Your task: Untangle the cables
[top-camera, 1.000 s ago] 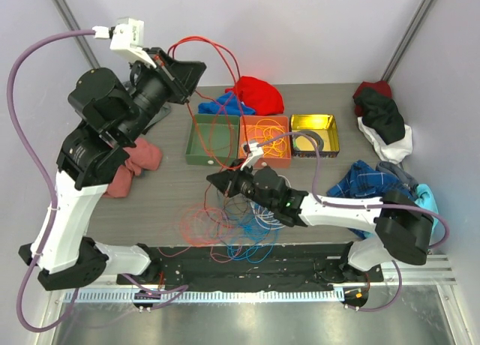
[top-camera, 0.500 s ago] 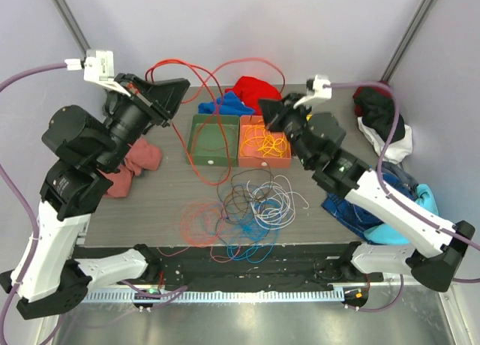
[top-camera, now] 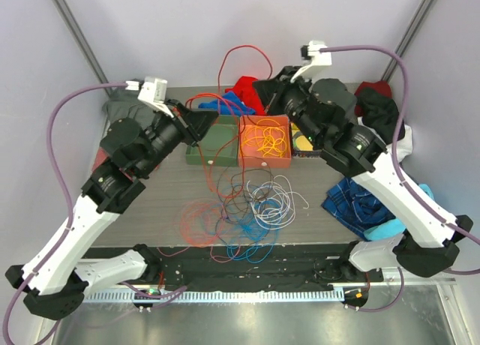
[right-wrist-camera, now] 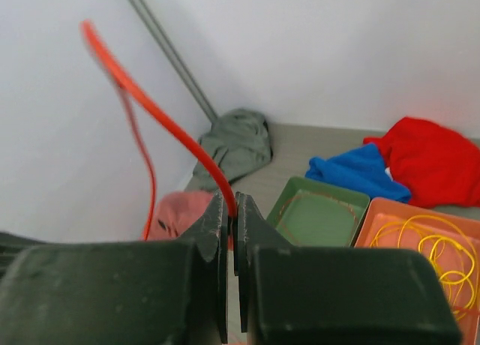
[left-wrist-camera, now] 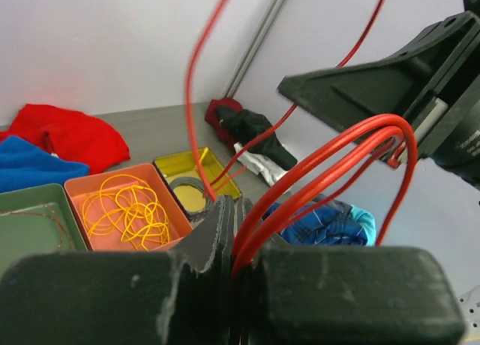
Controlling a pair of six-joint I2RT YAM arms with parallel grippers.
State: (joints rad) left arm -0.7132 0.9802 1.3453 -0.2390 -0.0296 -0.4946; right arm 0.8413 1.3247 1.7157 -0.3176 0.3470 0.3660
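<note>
**Red cable held slack between two clenched claws, the rest piled at the table's near edge**

Nearest the arm bases, the tangled cables point(top-camera: 251, 210) lie in a loose pile on the table point(top-camera: 161, 195). An orange coil is on the left, blue loops are at the front, and white-grey and dark brown loops are on the right, all overlapping.

Above the pile, the left claw point(left-wrist-camera: 229, 210) is clenched on several strands of the red cable point(left-wrist-camera: 322, 169), which fan out from between its fingers. The right claw point(right-wrist-camera: 231, 206) is raised over the far side of the table. Its jaws are pressed together on a single strand of the same red cable, and between the two claws the cable arcs high in the air.

Behind the pile, three trays stand side by side:
- The green tray point(top-camera: 196, 146) holds a thin reddish loop.
- The orange tray point(top-camera: 264, 163) holds a yellow cable point(top-camera: 266, 141) in loose curls.
- The yellow tray point(left-wrist-camera: 199, 161) holds a black ring point(left-wrist-camera: 191, 191).

At the far edge lie a blue cloth point(right-wrist-camera: 360, 172) and a red cloth point(right-wrist-camera: 427, 161), touching each other. A grey-green cloth point(right-wrist-camera: 240, 142) sits in the far left corner, with a pink cloth point(right-wrist-camera: 180, 210) nearer. A blue checked cloth point(top-camera: 360, 199) lies on the right side.
</note>
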